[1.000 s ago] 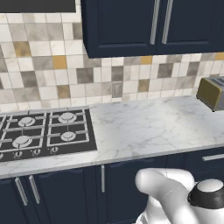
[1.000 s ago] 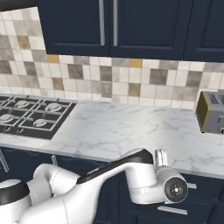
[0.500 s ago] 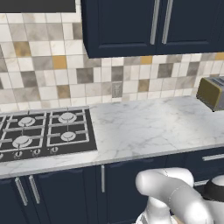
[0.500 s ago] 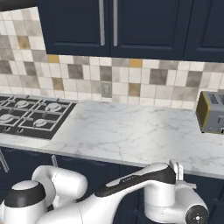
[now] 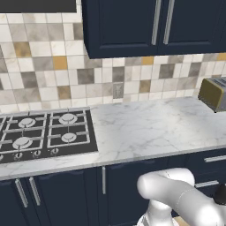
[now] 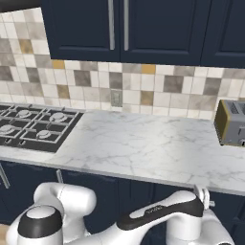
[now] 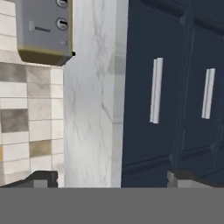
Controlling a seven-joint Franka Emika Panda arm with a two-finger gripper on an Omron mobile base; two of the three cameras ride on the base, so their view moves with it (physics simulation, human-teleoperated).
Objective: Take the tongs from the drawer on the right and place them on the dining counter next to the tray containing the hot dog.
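The gripper [image 7: 111, 178] stands wide open and holds nothing, its two dark fingertips [image 7: 41, 179] far apart. The hand's rolled view faces the navy drawer [image 7: 151, 89], shut, its silver bar handle [image 7: 155, 90] ahead, so its contents are hidden. A second drawer handle [image 7: 207, 93] sits beside it. The marble worktop [image 6: 143, 146] above carries a toaster [image 6: 230, 122] and a black stove [image 5: 42, 134].

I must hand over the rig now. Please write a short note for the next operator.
End effector: open, holding nothing, rolled sideways and facing the navy fronts below the marble worktop.
Drawer: closed; its silver bar handle is ahead, between the fingertips, not touched.
Toaster stands on the worktop's right end.
Done: approach only.
Left: open drawer, take tongs, carry them to the dining counter.
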